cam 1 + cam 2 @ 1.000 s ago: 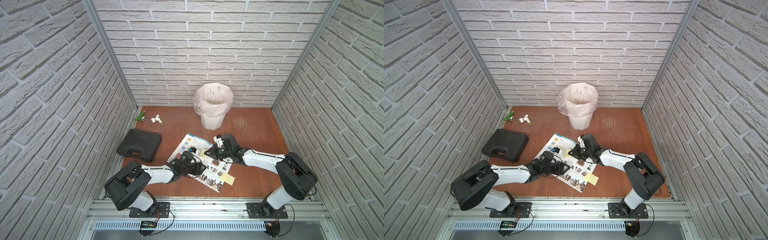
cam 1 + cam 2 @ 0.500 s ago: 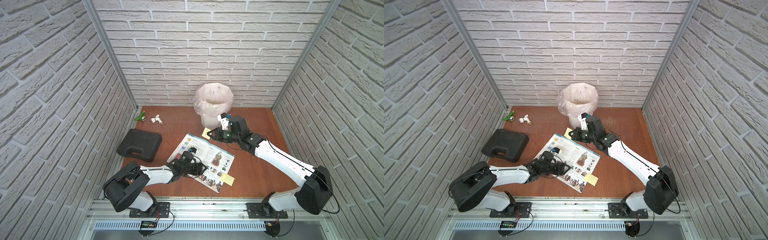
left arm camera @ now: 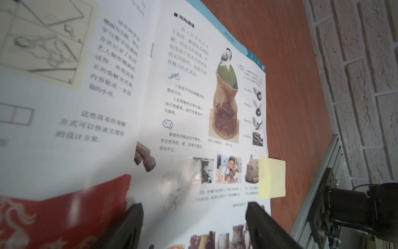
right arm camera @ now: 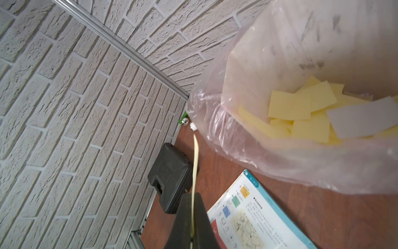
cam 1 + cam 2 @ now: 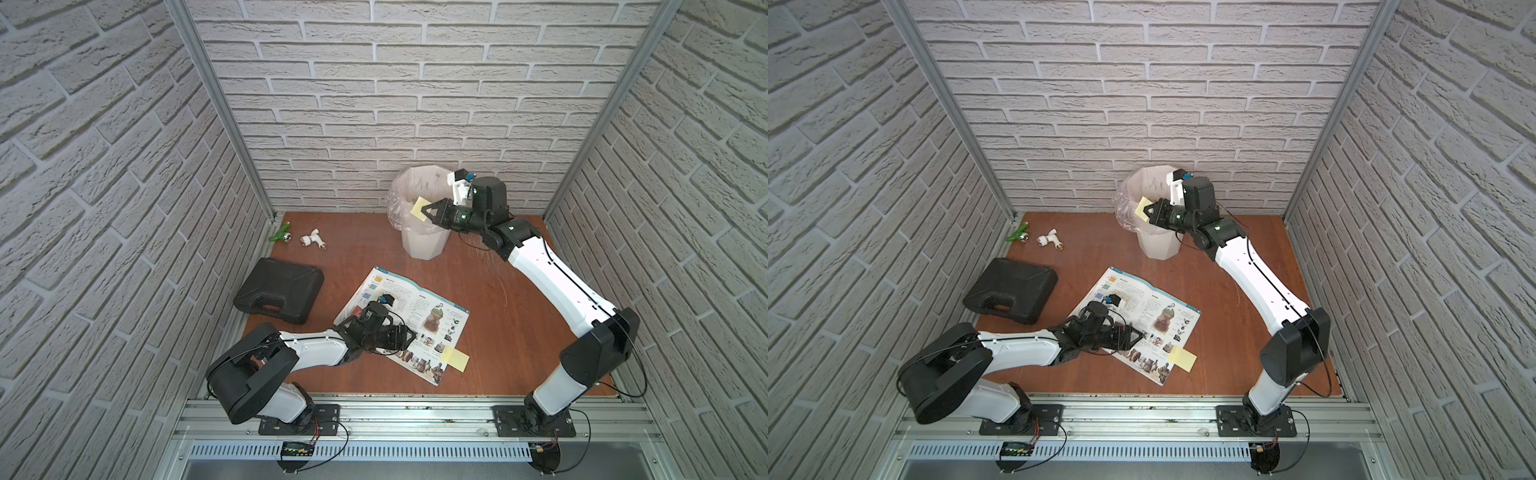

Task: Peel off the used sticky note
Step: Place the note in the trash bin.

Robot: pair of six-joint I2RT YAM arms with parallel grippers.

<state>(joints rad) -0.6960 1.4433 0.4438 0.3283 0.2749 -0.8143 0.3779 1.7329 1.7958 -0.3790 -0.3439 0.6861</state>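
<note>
used sticky note (image 5: 420, 207) is pinched tight in the right gripper (image 5: 429, 211), held up at the rim of the lined bin (image 5: 424, 245) by the back edge of the table (image 5: 519, 332). left gripper (image 3: 193, 217) hovers over the open book (image 5: 432, 307) mid-table, jaws spread, holding nothing. another yellow note (image 5: 455, 357) sticks off the book's near corner.

Left fingers (image 3: 131, 225) are running off the wrist view's edge; the book (image 3: 90, 120) is blurring nearby.
</note>
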